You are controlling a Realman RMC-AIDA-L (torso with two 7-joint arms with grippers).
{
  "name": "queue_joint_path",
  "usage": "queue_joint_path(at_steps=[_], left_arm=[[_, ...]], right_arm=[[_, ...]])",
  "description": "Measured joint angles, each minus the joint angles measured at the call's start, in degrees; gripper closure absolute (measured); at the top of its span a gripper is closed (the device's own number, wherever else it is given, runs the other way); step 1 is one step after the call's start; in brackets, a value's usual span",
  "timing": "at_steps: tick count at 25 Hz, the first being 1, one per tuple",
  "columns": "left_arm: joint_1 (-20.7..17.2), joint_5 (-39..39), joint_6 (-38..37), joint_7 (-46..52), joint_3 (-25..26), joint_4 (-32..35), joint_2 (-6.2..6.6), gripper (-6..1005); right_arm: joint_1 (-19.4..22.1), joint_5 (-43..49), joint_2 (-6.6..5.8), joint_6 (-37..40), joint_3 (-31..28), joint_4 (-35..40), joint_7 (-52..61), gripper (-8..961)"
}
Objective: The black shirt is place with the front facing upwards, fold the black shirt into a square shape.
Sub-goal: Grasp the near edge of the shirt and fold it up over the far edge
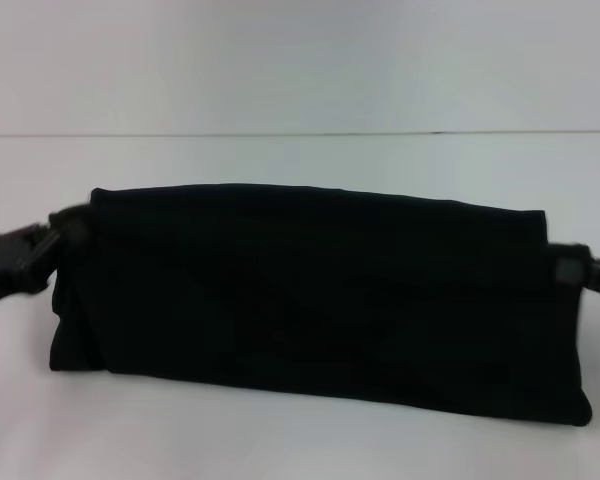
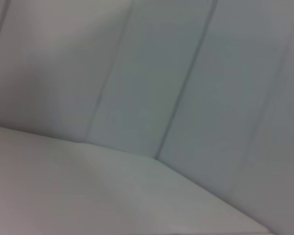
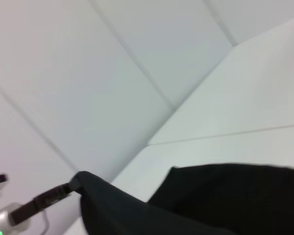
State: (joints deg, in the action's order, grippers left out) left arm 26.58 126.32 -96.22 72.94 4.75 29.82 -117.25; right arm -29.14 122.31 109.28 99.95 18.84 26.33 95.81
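Black shirt (image 1: 310, 300) folded oblong, soft matte fabric, end effectors (image 1: 75, 232) (image 1: 565, 268) gripping ends

The left gripper (image 1: 72, 228) is at the left side, at the upper left corner of the black shirt (image 1: 310, 290), with its fingers closed on the cloth there. The right gripper (image 1: 565, 268) is at the right side, closed on the upper right corner. Both arms reach inward from the edges and hold the cloth lifted between them.
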Motion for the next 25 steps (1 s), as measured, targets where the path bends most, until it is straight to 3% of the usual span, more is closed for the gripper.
queue_joint_path(at_steps=[7, 13, 20, 25], left_arm=[[6.6, -3.5, 19.4, -1.4, -1.0, -1.8, -3.24, 970], [11.7, -4.4, 30.9, -6.9, -1.9, -2.4, -6.31, 970], [14.6, -8.8, 41.1, -14.7, -2.0, -8.0, -6.66, 969], [14.4, -14.3, 44.5, -18.0, -1.8, -10.2, -6.73, 969]], right_arm=[[-4.7, -0.8, 3.61, -16.2, -0.1, -0.4, -2.1, 908], [-6.9, -5.4, 6.35, -27.5, 0.5, -0.4, -5.7, 909], [-10.5, -5.8, 9.78, -43.1, 3.1, -2.3, -7.9, 909], [-12.8, -7.2, 10.62, -53.4, 4.0, -6.4, -9.8, 909]])
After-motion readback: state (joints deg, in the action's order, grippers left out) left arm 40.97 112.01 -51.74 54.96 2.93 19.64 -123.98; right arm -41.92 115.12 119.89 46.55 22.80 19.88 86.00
